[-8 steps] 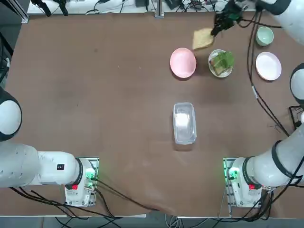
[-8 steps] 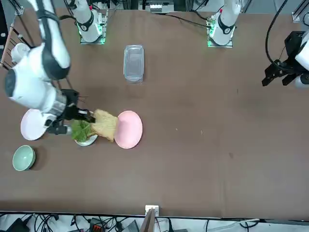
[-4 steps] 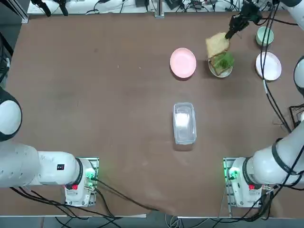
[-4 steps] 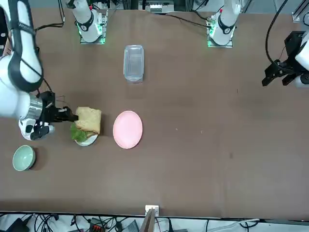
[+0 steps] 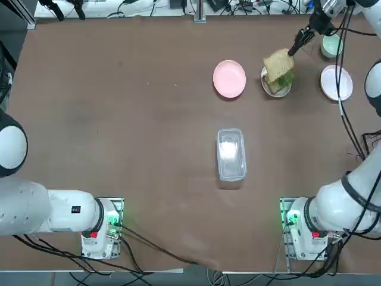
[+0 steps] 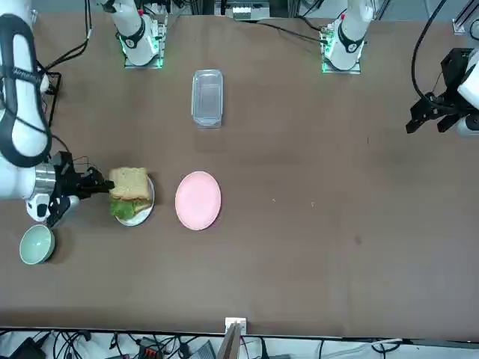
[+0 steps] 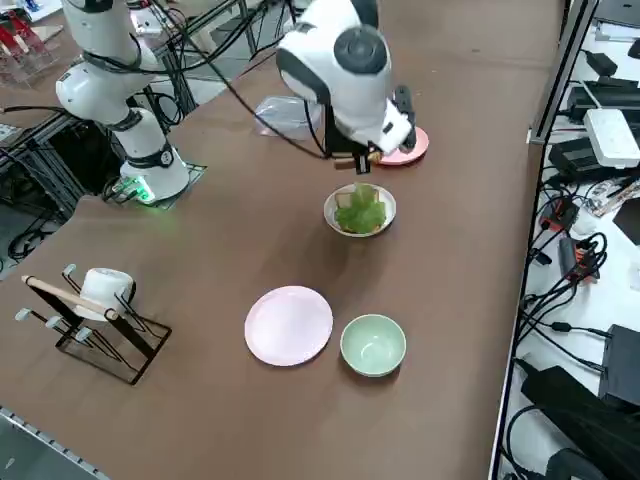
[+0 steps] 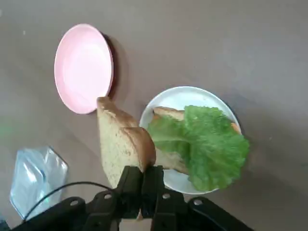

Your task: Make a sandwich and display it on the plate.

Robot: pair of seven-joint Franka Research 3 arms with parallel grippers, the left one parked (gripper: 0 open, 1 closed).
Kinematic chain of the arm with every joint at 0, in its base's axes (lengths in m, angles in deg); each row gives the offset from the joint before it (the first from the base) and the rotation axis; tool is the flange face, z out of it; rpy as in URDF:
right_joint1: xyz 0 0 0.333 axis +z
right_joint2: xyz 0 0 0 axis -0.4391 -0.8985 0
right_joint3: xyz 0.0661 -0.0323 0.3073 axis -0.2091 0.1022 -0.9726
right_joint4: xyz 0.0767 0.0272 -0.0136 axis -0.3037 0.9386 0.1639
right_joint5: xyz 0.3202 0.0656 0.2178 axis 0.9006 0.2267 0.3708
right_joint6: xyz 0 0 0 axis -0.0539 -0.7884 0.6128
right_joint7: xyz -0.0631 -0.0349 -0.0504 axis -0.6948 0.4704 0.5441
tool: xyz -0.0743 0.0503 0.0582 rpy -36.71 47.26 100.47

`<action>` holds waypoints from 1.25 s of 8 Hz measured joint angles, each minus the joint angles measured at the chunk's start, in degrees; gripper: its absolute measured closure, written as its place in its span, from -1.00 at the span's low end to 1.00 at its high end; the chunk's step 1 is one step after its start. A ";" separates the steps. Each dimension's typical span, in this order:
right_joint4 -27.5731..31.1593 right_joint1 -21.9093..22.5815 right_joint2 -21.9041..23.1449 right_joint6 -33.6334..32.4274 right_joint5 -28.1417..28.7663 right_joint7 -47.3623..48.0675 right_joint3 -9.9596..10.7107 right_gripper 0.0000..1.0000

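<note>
A white plate (image 5: 276,94) at the far right of the table holds a toasted bread slice (image 8: 167,113) with a green lettuce leaf (image 8: 208,145) on top. My right gripper (image 5: 293,50) is shut on the edge of a second tan bread slice (image 5: 277,62). It holds that slice tilted, just above the lettuce and the plate. In the front view the held slice (image 6: 129,182) hangs over the plate (image 6: 147,212), with the gripper (image 6: 101,185) beside it. The wrist view shows the fingers (image 8: 131,179) pinched on the slice's (image 8: 120,144) crust.
A pink plate (image 5: 229,78) lies beside the sandwich plate. Another white plate (image 5: 336,82) and a pale-green bowl (image 5: 331,45) sit further right. A clear plastic container (image 5: 231,154) lies mid-table. A mug rack (image 7: 100,300) stands at the table's right edge.
My right gripper has carried the bread slice from beside the pink plate across to above the plate with the lettuce, and lowered it closer to the leaf.
</note>
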 joint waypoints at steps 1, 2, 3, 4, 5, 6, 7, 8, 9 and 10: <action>-1.92 -1.04 -1.97 -1.44 0.18 -3.91 0.00 0.95; -3.54 -1.73 -3.70 -2.73 0.20 -7.39 0.00 0.95; -4.44 -2.07 -5.24 -3.24 0.19 -10.14 0.00 0.95; -4.96 -2.21 -6.40 -3.32 0.19 -11.50 -0.02 0.95; -5.37 -2.23 -7.16 -3.38 0.17 -11.94 -0.04 0.95; -5.69 -2.26 -7.61 -3.42 0.16 -12.06 -0.04 0.95; -6.05 -2.40 -7.79 -3.43 0.16 -12.07 -0.04 0.95; -6.56 -2.69 -7.80 -3.46 0.16 -12.07 -0.04 0.95; -6.98 -3.03 -7.84 -3.49 0.16 -11.98 -0.03 0.95; -7.39 -3.29 -8.19 -3.49 0.16 -11.67 -0.03 0.95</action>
